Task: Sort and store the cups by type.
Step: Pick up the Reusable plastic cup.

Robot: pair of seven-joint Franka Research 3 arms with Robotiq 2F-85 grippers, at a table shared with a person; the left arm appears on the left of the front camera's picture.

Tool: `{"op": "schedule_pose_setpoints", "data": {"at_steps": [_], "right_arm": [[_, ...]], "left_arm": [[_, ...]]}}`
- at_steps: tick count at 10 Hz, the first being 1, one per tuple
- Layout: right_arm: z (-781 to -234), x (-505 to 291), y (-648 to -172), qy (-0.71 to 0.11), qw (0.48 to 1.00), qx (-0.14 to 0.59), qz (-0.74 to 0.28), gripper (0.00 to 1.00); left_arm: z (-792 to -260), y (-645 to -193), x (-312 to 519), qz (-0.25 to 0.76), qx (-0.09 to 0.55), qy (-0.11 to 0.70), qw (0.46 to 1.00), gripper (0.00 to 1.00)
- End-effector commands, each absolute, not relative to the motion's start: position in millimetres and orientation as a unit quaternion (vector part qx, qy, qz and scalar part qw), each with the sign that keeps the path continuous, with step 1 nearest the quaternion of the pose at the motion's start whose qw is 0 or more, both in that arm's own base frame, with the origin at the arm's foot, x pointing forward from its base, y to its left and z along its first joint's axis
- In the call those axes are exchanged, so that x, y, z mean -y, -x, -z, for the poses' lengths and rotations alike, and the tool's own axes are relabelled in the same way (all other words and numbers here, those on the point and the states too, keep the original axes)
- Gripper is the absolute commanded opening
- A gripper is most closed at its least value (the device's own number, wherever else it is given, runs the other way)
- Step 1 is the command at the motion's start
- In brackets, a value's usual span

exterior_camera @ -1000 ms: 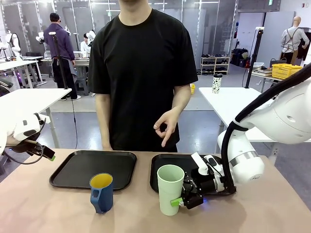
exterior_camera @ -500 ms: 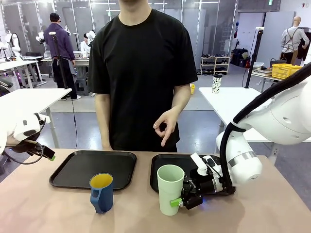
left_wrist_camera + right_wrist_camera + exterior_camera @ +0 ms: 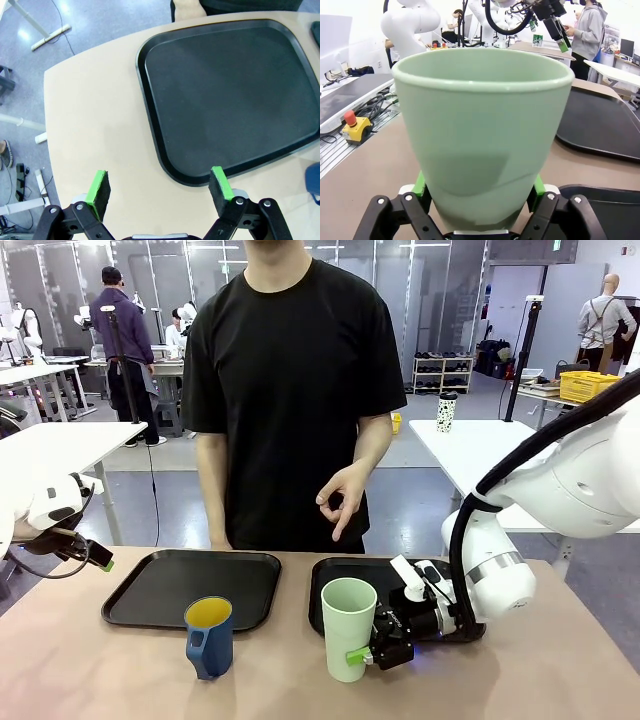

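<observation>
We see the left gripper (image 3: pixel 160 186) hanging near the table's (image 3: pixel 90 125) left edge, jaws wide, holding nothing. The dark blue mug (image 3: pixel 209 637) stands just before the left tray's (image 3: pixel 160 585) near edge. The right gripper (image 3: pixel 479 197) clamps the mint-green tumbler (image 3: pixel 348 625) low, by the right tray's (image 3: pixel 330 575) near-left corner.

The white left robot arm (image 3: pixel 42 505) sits low, its black, green-padded two-finger gripper (image 3: pixel 160 183) spread wide, angled downward. The white right arm (image 3: pixel 585 480) curls inward, wrist low and level; its matching gripper (image 3: pixel 352 651) is clamped tight.
</observation>
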State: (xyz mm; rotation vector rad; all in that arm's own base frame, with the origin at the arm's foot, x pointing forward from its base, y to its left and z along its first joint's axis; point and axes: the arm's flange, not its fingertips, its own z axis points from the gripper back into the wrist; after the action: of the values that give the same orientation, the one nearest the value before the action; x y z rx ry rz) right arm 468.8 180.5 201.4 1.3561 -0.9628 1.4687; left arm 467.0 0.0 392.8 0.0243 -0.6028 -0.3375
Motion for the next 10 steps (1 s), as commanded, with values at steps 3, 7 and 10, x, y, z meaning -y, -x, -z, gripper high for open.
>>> {"op": "schedule_pose_setpoints", "data": {"at_steps": [3, 7, 10], "right_arm": [[-201.7, -182.2, -470.3, -0.538, 0.431, 0.396, -0.606, 0.47], [-248.9, -176.3, -462.8, -0.528, 0.453, 0.404, -0.594, 0.47], [-288.6, -162.8, -452.4, -0.512, 0.477, 0.418, -0.579, 0.47]], "left_arm": [[-393.3, -466.7, -1.0, 0.168, 0.295, -0.016, 0.94, 1.0], [-393.3, -466.7, -1.0, 0.168, 0.295, -0.016, 0.94, 1.0], [-393.3, -466.7, -1.0, 0.168, 0.295, -0.016, 0.94, 1.0]]}}
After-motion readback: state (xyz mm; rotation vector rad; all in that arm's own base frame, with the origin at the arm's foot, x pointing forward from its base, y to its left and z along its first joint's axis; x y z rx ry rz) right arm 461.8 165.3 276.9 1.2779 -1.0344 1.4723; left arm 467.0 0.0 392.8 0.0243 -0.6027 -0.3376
